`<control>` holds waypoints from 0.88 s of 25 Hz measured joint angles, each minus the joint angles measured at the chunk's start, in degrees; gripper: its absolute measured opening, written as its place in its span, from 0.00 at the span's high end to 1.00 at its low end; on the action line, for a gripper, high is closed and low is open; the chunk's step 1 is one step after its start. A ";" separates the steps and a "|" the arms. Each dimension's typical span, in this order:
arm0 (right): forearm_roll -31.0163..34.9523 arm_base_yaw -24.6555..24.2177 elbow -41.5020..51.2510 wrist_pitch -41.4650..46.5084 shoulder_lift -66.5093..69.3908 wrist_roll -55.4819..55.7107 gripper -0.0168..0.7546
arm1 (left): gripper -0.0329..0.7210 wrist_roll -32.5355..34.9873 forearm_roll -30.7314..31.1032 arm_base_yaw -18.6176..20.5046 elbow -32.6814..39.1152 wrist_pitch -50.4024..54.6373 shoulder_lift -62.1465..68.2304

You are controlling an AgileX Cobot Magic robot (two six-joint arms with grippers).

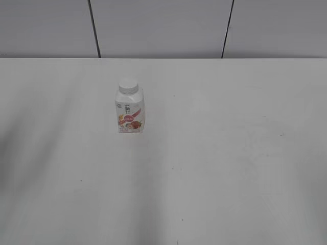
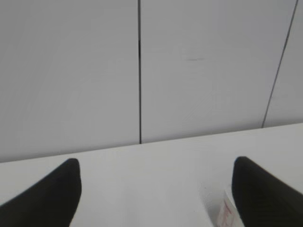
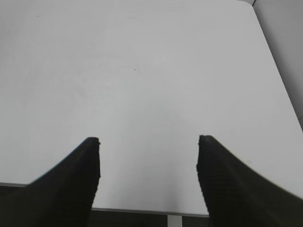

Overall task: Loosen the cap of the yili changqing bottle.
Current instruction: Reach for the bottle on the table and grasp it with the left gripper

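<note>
The yili changqing bottle (image 1: 129, 112), small and white with a pink-red fruit label, stands upright on the white table (image 1: 214, 168), left of centre. Its white round cap (image 1: 128, 85) sits on the neck. Neither gripper shows in the exterior view. In the left wrist view my left gripper (image 2: 156, 189) is open and empty, and a sliver of the bottle (image 2: 225, 210) shows just inside its right finger at the bottom edge. In the right wrist view my right gripper (image 3: 147, 161) is open and empty over the table's near edge.
A grey panelled wall (image 1: 163, 25) with dark vertical seams stands behind the table. The right wrist view shows the table's front edge (image 3: 142, 210) and its right edge (image 3: 279, 80).
</note>
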 joint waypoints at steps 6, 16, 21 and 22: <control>0.00 0.00 0.00 -0.05 0.00 0.00 0.31 | 0.17 -10.87 11.59 -2.94 4.88 -10.91 11.90; 0.00 0.00 0.00 -0.05 0.00 0.00 0.31 | 0.18 -19.37 32.13 -2.94 5.90 -30.45 33.12; 0.00 0.00 0.00 -0.05 0.00 0.00 0.31 | 0.18 -19.68 34.53 -2.32 5.90 -38.02 42.37; 0.00 0.00 0.00 -0.05 0.00 0.00 0.31 | 0.18 -19.70 36.32 -1.35 5.84 -40.98 44.14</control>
